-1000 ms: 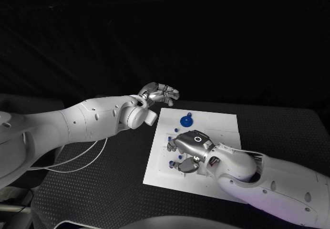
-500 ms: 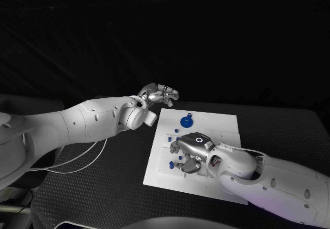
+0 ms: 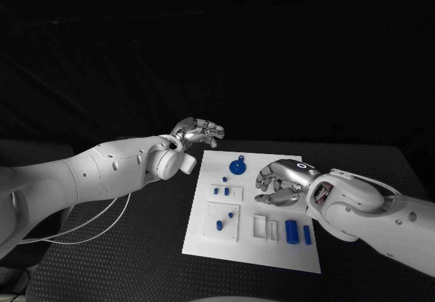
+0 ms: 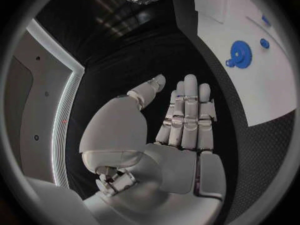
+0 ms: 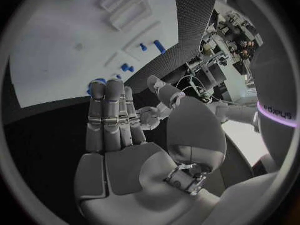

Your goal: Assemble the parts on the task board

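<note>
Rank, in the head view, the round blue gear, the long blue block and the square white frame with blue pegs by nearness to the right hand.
From the right hand:
1. Round blue gear, on the board's far part, beside the hand.
2. Long blue block, on the board's near edge, below the hand.
3. Square white frame, on the board's left side.
The first two are nearly equal.

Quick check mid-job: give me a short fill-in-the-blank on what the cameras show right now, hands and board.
1. The task board is coloured ____.
2. The round gear on the board is coloured ____.
3. The right robot hand hovers over the board and holds ____.
4. The left robot hand hangs over the black ____, beside the board.

Missing words: white; blue; nothing; table
</note>
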